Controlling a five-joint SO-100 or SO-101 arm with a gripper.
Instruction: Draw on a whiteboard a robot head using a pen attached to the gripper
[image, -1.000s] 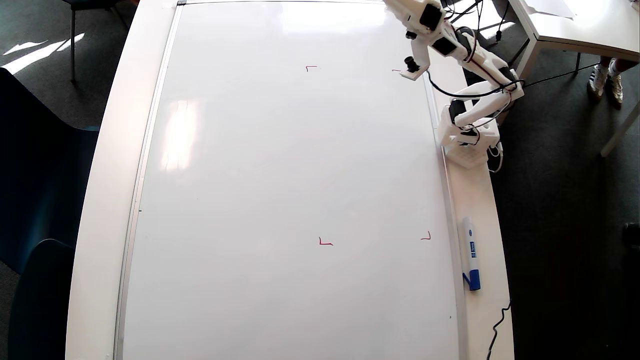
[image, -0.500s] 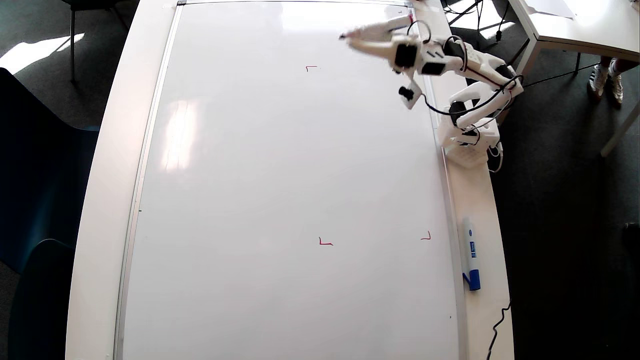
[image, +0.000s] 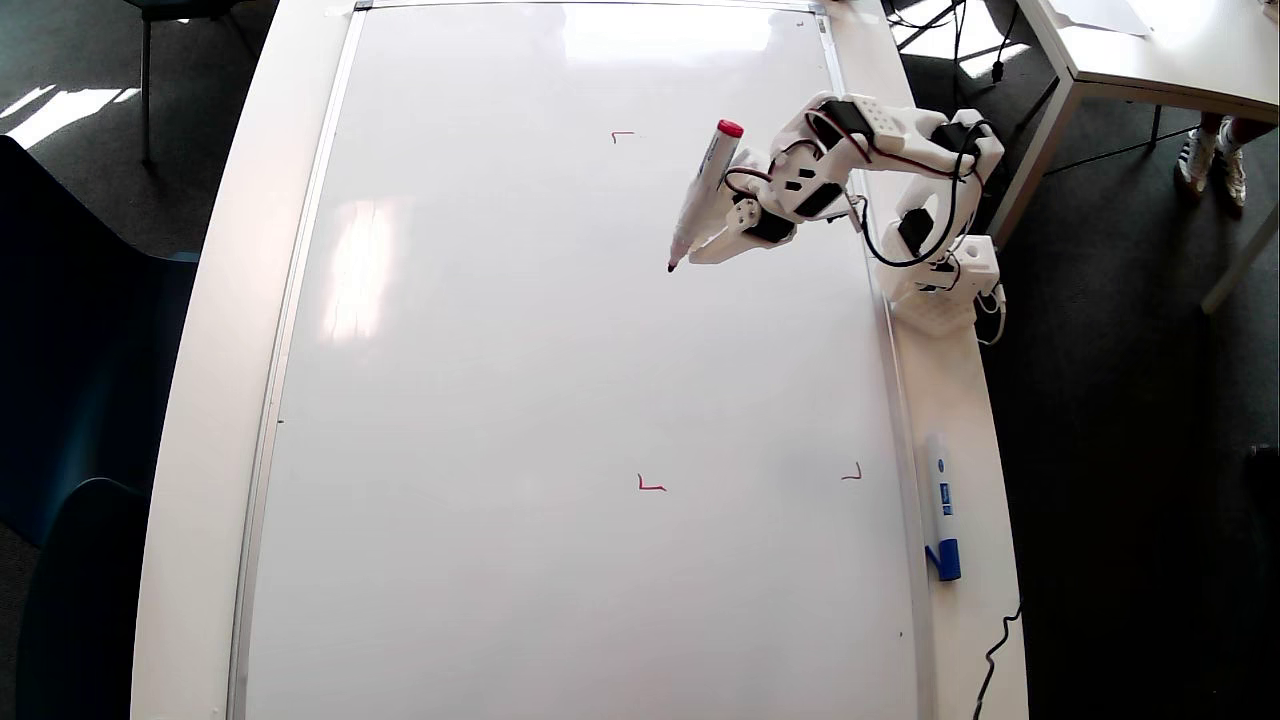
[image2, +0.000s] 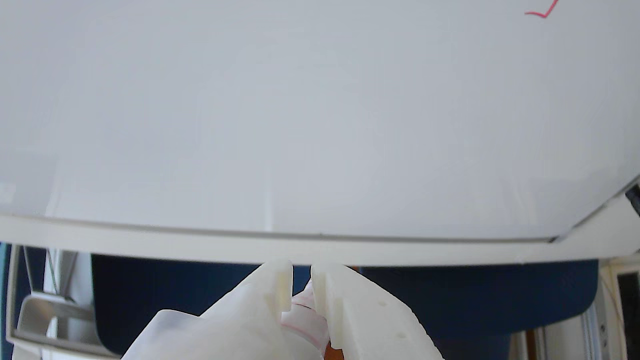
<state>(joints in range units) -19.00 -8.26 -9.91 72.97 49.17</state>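
The whiteboard (image: 550, 350) fills the table in the overhead view and the upper part of the wrist view (image2: 300, 125). My gripper (image: 708, 250) is over its upper right area, shut on the pen (image: 704, 190). The pen's red cap end points up and away, and its dark tip (image: 672, 267) points down at the board; I cannot tell whether it touches. In the wrist view the white fingers (image2: 280, 287) are closed around the pen (image2: 300, 306). The robot head is not in view: only small red corner marks (image: 651, 486) show on the board.
A white marker with a blue cap (image: 942, 505) lies on the table strip right of the board. The arm's base (image: 935, 290) stands on that strip. Another table (image: 1150, 60) and a person's feet (image: 1212, 165) are at the far right. A dark chair (image: 70, 400) stands at the left.
The arm has swung from the board's top right corner down and left, out over the board. The pen now points down at the surface below the upper corner marks.
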